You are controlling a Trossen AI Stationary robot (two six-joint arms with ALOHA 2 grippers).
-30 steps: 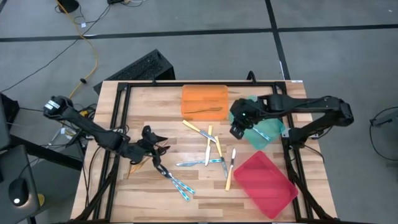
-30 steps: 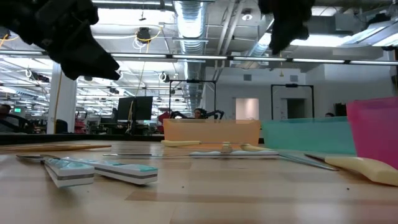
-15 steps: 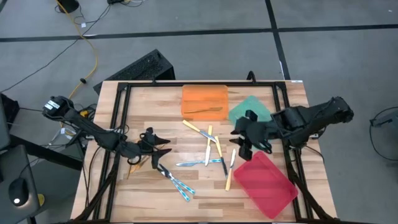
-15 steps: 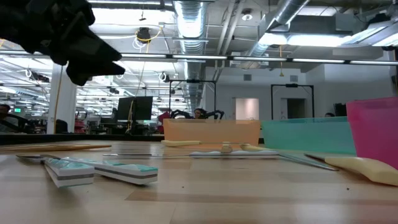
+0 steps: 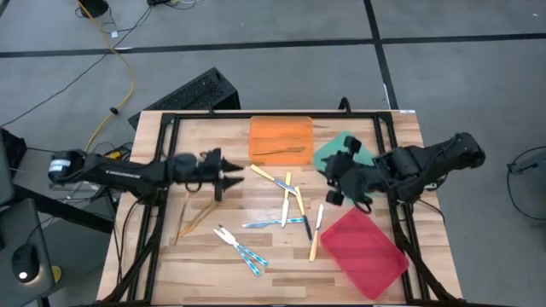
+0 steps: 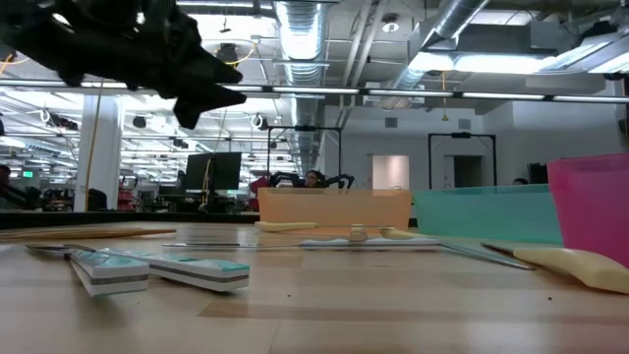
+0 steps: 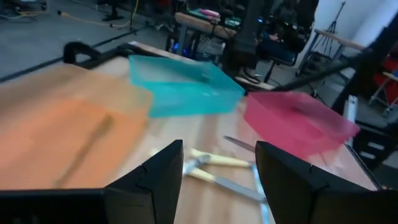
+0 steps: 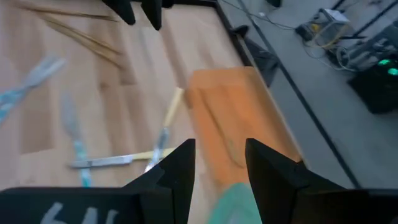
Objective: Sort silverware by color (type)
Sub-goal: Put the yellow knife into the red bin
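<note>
Left gripper (image 5: 240, 176): raised over the bench's left half, pointing at the yellow-handled cluster; fingers (image 7: 163, 180) apart, nothing between them. It has swung up and toward the middle from its earlier low spot near the gold pair.
Right gripper (image 5: 328, 176): over the seam between green tray and bench; fingers (image 8: 180, 165) apart, empty. Half a second ago it sat slightly lower, nearer the red tray; a second ago it was over the green tray.
Gold pair (image 5: 194, 218): on the bench at left, still partly covered, close by the left gripper.
Blue-handled pieces (image 5: 246, 252): near the front edge; one more (image 5: 275, 223) at centre.
Yellow-handled pieces (image 5: 286, 200): centre cluster, unmoved.
Orange tray (image 5: 280, 137): far edge, one gold utensil (image 5: 280, 152) inside.
Green tray (image 5: 344, 150): partly under the right arm.
Red tray (image 5: 365, 252): front right.
Bench (image 5: 206, 256): wood top.
</note>
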